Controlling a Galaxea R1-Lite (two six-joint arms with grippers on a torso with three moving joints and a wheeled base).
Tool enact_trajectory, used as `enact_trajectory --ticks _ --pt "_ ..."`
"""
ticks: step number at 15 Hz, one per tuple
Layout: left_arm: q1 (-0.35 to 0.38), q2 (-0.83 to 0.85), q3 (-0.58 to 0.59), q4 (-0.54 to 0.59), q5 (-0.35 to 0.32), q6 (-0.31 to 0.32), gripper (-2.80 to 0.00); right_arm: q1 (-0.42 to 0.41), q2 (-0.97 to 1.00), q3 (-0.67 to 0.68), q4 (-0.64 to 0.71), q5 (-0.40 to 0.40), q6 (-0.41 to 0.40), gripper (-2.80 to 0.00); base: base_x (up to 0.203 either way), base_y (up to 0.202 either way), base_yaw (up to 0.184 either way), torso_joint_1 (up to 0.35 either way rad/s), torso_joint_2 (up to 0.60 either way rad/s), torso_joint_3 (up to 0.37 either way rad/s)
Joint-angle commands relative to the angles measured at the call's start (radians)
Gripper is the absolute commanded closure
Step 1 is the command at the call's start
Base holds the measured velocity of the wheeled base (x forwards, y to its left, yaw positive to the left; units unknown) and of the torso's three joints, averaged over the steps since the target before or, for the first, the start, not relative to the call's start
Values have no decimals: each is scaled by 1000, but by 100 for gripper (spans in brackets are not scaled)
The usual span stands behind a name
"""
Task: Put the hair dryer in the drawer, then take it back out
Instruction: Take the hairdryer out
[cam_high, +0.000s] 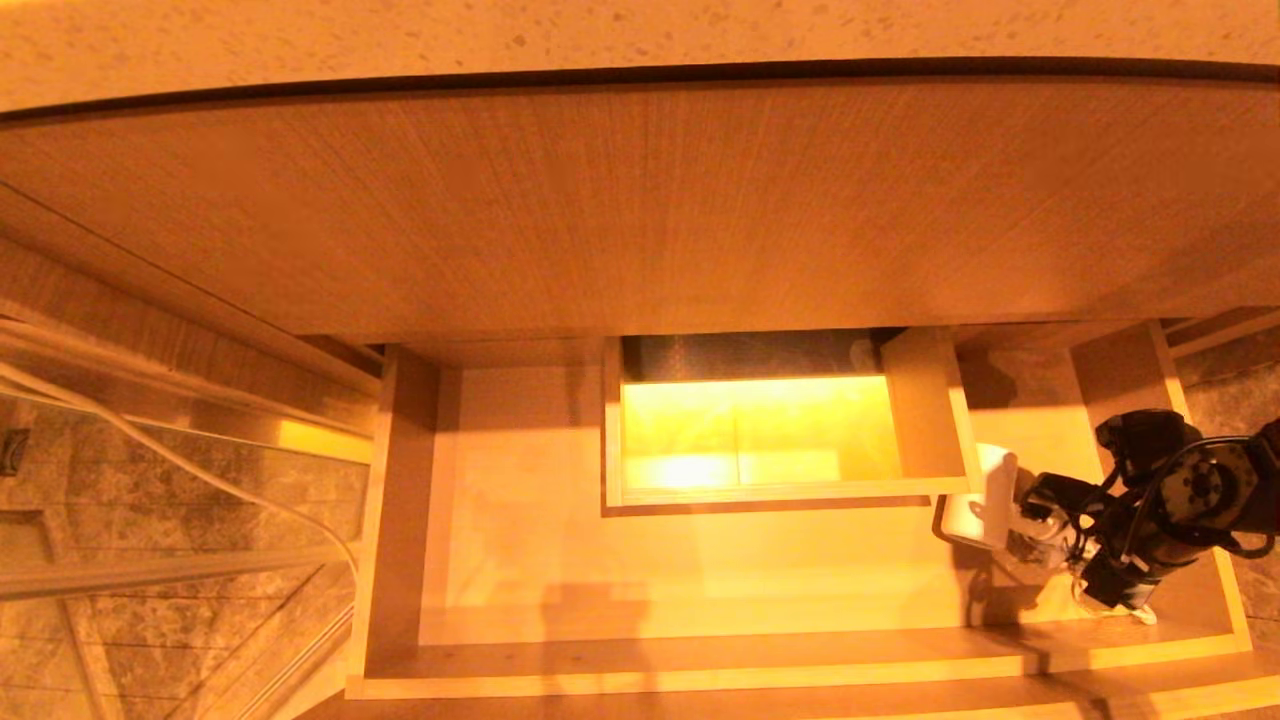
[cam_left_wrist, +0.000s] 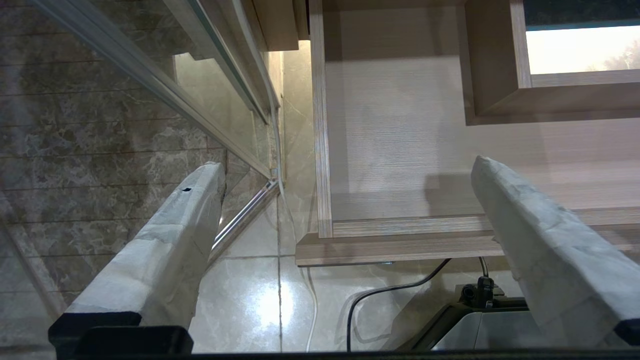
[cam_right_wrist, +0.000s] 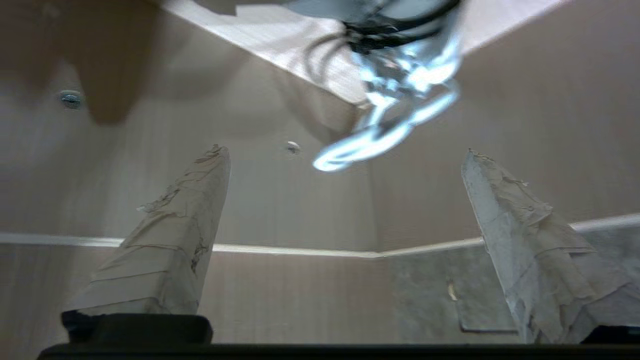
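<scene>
The drawer (cam_high: 398, 520) is pulled out wide, and its boxed cut-out (cam_high: 925, 410) is lit from below. A white hair dryer (cam_high: 968, 515) lies on the drawer floor at the right, just past the cut-out's corner. My right gripper (cam_high: 1025, 535) is inside the drawer, right beside the dryer. In the right wrist view this gripper (cam_right_wrist: 345, 151) is open with nothing between its taped fingers (cam_right_wrist: 170, 240), and it faces a corner of the drawer (cam_right_wrist: 150, 200). My left gripper (cam_left_wrist: 347, 165) hangs open off the drawer's front left corner (cam_left_wrist: 400, 247).
The tall wood-grain panel (cam_high: 640, 210) and speckled countertop (cam_high: 600, 35) rise behind the drawer. A glass partition with a metal rail (cam_high: 150, 575) and a white cable (cam_high: 180, 460) stand at the left. A blurred bright coil with dark cords (cam_right_wrist: 390, 100) hangs near the right gripper.
</scene>
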Motion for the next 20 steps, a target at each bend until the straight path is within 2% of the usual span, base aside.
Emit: enact_trajectory --ticks 1,8,12,20 --pt "0 0 0 0 0 0 -280 0 17 -8 1 26 -8 -280 0 0 0 0 0 0" --pt "0 0 0 0 0 0 -280 0 72 -34 -4 53 -5 -280 0 0 0 0 0 0" --pt "0 0 0 0 0 0 -280 0 102 -66 -2 102 -6 -280 0 0 0 0 0 0" --pt "0 0 0 0 0 0 -280 0 145 -100 -14 103 -6 -280 0 0 0 0 0 0"
